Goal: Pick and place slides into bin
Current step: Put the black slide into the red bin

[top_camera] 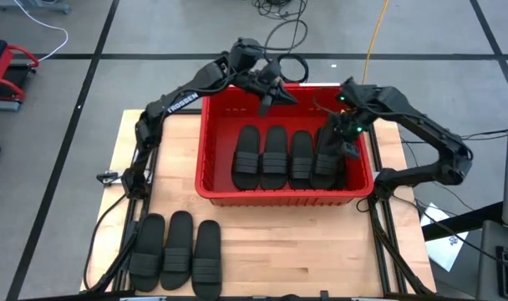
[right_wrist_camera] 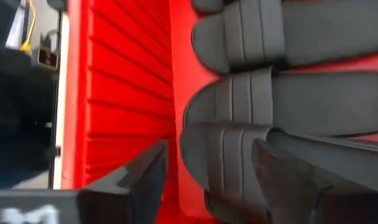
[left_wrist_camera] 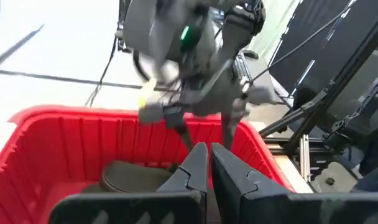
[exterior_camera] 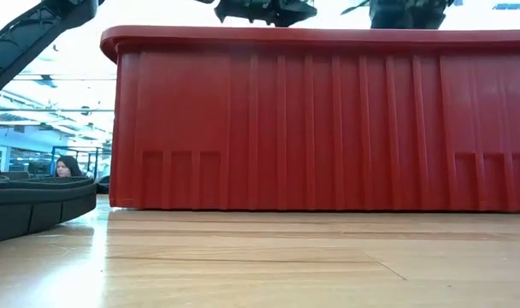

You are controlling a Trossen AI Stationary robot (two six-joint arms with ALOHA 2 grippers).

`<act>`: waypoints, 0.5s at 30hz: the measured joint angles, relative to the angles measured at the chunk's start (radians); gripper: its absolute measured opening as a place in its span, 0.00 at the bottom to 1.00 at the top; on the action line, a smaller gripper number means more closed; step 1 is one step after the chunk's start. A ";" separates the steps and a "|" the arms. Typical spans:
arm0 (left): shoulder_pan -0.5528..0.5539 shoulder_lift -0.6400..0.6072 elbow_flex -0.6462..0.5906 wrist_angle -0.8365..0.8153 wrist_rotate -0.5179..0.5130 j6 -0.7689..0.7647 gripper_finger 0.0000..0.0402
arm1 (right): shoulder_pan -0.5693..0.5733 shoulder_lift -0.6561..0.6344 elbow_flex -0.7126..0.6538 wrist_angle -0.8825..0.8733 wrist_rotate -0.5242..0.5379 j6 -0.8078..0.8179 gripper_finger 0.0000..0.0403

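Observation:
The red bin (top_camera: 216, 125) stands at the table's middle. Several black slides (top_camera: 275, 157) lie side by side on its floor, straps up. Three more slides (top_camera: 177, 249) lie on the wood near the table's front left. My right gripper (right_wrist_camera: 209, 149) hangs open and tilted down inside the bin's right end (top_camera: 347, 144), one finger on each side of the rightmost slide (right_wrist_camera: 232, 158). My left gripper (left_wrist_camera: 209, 152) is shut and empty, above the bin's far rim (top_camera: 279, 94), pointing across the bin toward the right arm. My right gripper's fingers (right_wrist_camera: 282, 180) straddle the strap end of the rightmost slide from above, slanting down. I cannot tell whether a finger touches it. The slide lies tilted, partly on top of its neighbours.
The bin's tall ribbed wall (exterior_camera: 328, 128) fills the low view, with one loose slide (exterior_camera: 29, 205) at the left. Bare wood (top_camera: 321, 251) lies at the table's front right. Cables and a yellow cord (top_camera: 375, 33) run over the floor beyond the table.

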 joint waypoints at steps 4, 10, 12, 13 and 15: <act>0.006 -0.021 0.000 0.005 -0.001 0.013 0.04 | -0.007 0.060 -0.037 -0.010 0.031 -0.050 0.60; 0.010 -0.045 -0.001 0.013 -0.004 0.031 0.04 | -0.042 0.099 -0.106 -0.020 0.030 -0.055 0.59; 0.011 -0.051 0.000 0.010 -0.003 0.043 0.04 | -0.057 0.100 -0.126 -0.005 0.026 -0.055 0.58; 0.011 -0.052 0.000 0.005 -0.004 0.047 0.04 | -0.064 0.100 -0.134 0.006 0.027 -0.055 0.58; 0.011 -0.053 0.000 0.006 -0.010 0.063 0.04 | -0.080 0.099 -0.151 0.032 0.026 -0.055 0.58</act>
